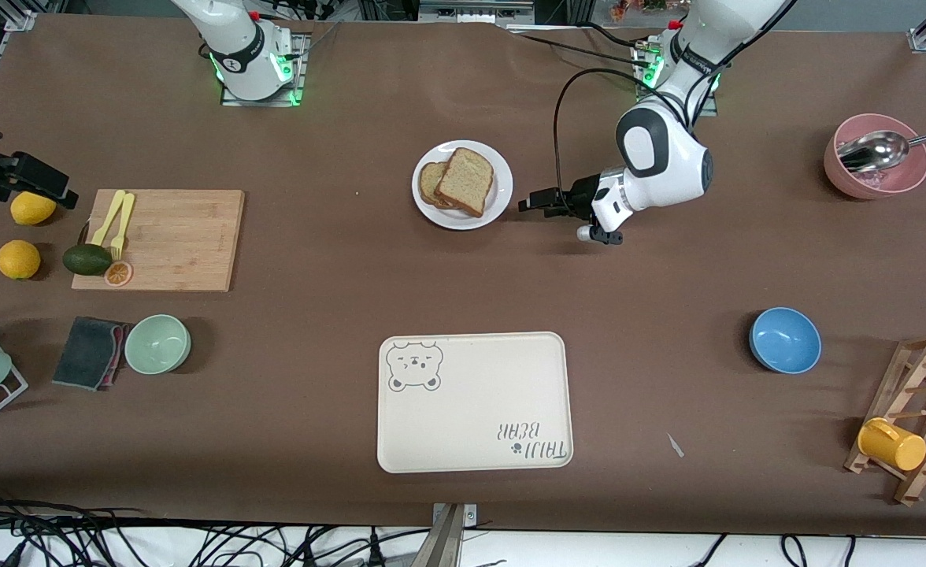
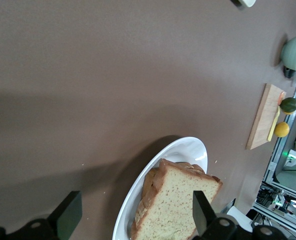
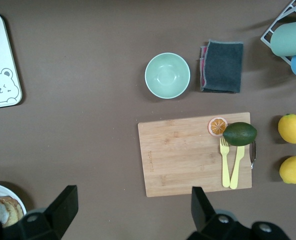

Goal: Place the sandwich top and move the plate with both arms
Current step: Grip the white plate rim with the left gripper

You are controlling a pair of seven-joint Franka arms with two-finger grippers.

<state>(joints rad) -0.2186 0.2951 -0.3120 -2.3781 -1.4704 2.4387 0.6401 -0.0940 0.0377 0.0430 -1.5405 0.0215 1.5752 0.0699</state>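
Plain tan speckled bread slice with darker brown crust [image 1: 464,181] lying topmost on the small round white plate [image 1: 502,189], skewed over a second bread slice [image 1: 430,182]. Only one rounded edge of that lower slice peeking out. Filling between the two impossible to make out. Plate resting on the brown counter [image 1: 337,260] between the two arm bases, farther from the front camera than the cream rectangular bear-print tray [image 1: 475,409].

Left hand [image 1: 527,205] low over the counter just beside the plate's rim, toward the left arm's end, fingers spread wide and holding nothing. No contact with the rim to be seen. In the left wrist view, plate and bread cut off by the picture's edge, one dark finger [image 2: 203,212] overlapping the top slice.

Right hand [image 1: 53,187] up over a yellow lemon [image 1: 31,209] beside the wooden cutting board [image 1: 168,236], likewise wide and empty. Most of its arm out of the front view. In the right wrist view, just a sliver of plate at the corner.
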